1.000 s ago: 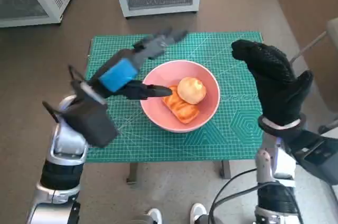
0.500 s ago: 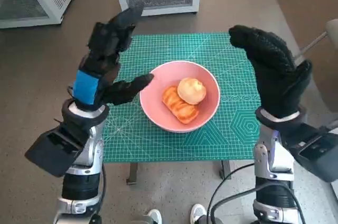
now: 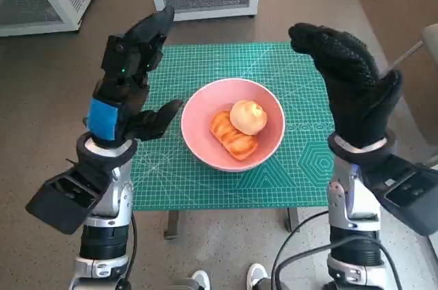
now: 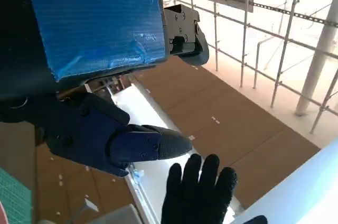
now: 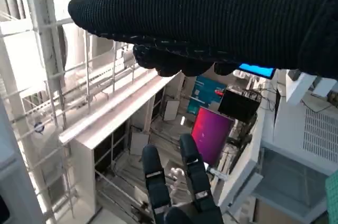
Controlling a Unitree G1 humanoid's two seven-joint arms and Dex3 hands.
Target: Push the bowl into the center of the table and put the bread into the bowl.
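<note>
The bowl (image 3: 233, 124) sits at the middle of the table (image 3: 304, 167). Inside it lie 2 bread pieces (image 3: 239, 128), touching. The left hand (image 3: 126, 91) is left of the bowl, the right hand (image 3: 352, 85) right of it.

Small bench (image 3: 205, 191) covered by a green cutting mat (image 3: 301, 167).
A pink bowl (image 3: 198, 109) sits on the mat near the middle of the bench, holding a round bun (image 3: 248, 117) and a ridged piece of bread (image 3: 231, 137) that lie touching each other inside it.
</note>
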